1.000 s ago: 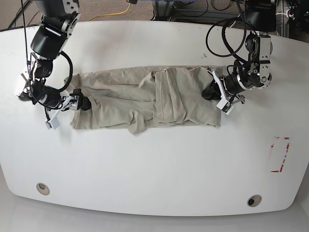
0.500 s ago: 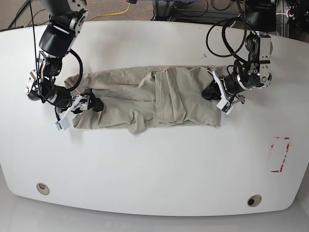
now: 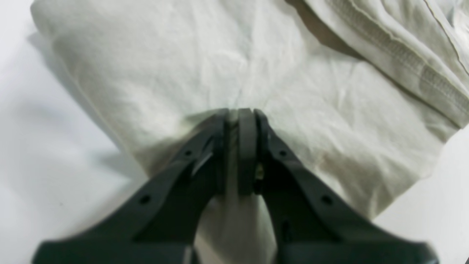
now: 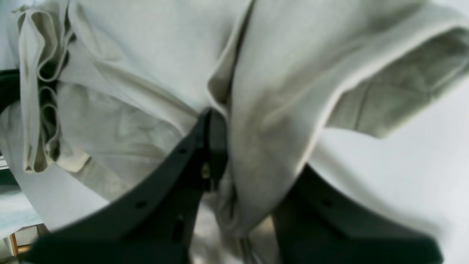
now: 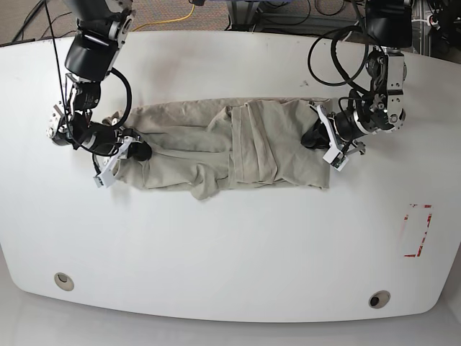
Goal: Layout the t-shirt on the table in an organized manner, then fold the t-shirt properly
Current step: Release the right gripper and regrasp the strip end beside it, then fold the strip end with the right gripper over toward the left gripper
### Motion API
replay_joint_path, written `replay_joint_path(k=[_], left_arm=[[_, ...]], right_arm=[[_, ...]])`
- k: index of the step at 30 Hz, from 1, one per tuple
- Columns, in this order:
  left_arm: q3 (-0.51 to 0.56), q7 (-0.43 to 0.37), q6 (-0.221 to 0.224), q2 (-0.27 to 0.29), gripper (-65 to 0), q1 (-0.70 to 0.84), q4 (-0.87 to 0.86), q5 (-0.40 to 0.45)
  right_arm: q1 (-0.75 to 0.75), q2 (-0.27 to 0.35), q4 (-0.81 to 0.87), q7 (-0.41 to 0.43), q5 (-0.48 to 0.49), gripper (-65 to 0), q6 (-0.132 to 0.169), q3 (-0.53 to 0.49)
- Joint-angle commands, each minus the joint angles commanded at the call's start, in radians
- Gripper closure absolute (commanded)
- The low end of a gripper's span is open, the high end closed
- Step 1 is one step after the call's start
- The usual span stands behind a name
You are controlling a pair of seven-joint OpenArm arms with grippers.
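T-shirt (image 5: pixel 230 148), beige, lying part-folded on the white desk (image 5: pixel 230 245): right claw (image 5: pixel 141 151), clenched on its end hem, has travelled inward over the last second, bunching cloth ahead of it, while left claw (image 5: pixel 315 135), clenched on the opposite edge, stays put, suggesting an end-over fold beginning.

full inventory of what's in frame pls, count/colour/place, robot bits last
t-shirt: 1, beige, partly folded and wrinkled, centre of the table, held at both ends.
table: 1, white glossy, fills the base view.
grommet holes: 2, round, near corners of the table's front edge.
red tape rectangle: 1, red, right side of the table in base view.
yellow cable: 1, on the floor beyond the far edge.
right gripper: 1, black, base view's left, jaws shut on the shirt's edge.
left gripper: 1, black, base view's right, jaws shut on the shirt's opposite edge.
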Motion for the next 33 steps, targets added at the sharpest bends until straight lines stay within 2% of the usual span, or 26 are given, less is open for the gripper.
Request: replay_joint_path(k=[6, 11, 16, 19, 21, 25, 33], left_arm=[[0.0, 0.002, 0.0, 0.0, -4.0, 0.0, 0.0, 0.0], [0.002, 0.002, 0.0, 0.0, -4.0, 0.002, 0.0, 0.0], [0.002, 0.003, 0.0, 0.0, -4.0, 0.002, 0.0, 0.0], [0.003, 0.003, 0.0, 0.0, -4.0, 0.003, 0.0, 0.0], [0.003, 0.003, 0.0, 0.0, -4.0, 0.003, 0.0, 0.0], [0.003, 0.005, 0.0, 0.0, -4.0, 0.005, 0.0, 0.0], [0.003, 0.005, 0.0, 0.0, -4.0, 0.008, 0.0, 0.0]], right_arm=[[-0.052, -0.028, 0.235, -0.012, 0.002, 0.0, 0.0, -0.002], [-0.08, -0.063, 0.457, -0.097, 0.006, 0.0, 0.0, -0.005], [-0.095, -0.097, 0.618, -0.129, 0.006, 0.0, 0.0, -0.094], [-0.121, -0.143, 0.689, -0.13, 0.0, 0.0, 0.0, -0.166], [-0.124, -0.163, 0.704, -0.13, 0.0, 0.0, 0.0, -0.186], [-0.127, -0.219, 0.704, -0.129, 0.0, 0.0, -0.025, -0.242], [-0.12, -0.336, 0.703, -0.126, -0.02, 0.0, -0.035, -0.328]])
